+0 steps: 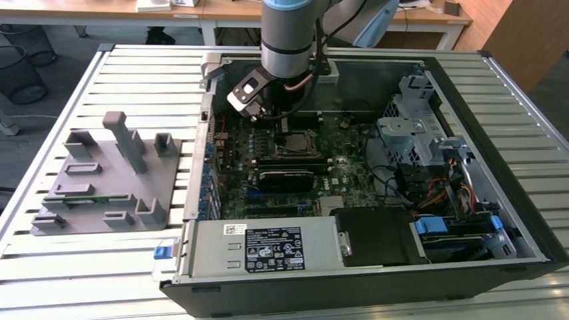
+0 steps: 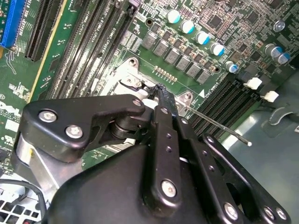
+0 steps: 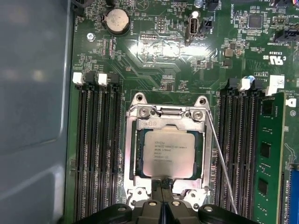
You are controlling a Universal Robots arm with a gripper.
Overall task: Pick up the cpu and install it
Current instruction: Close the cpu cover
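Jaws closed; gripper point(image 3: 163, 185) beside one cpu point(image 3: 168, 151), seated in one socket point(image 3: 132, 154).

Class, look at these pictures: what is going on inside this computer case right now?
A robot arm reaches down into an open computer case that lies on a slatted table. The cpu lies flat in the motherboard's socket, between the memory slots. The gripper is at the socket's edge, right next to the cpu, with its fingers closed together.

A slatted metal table point(image 1: 89, 283) carries a grey fixture plate point(image 1: 98, 200) beside an open computer case point(image 1: 356, 288).
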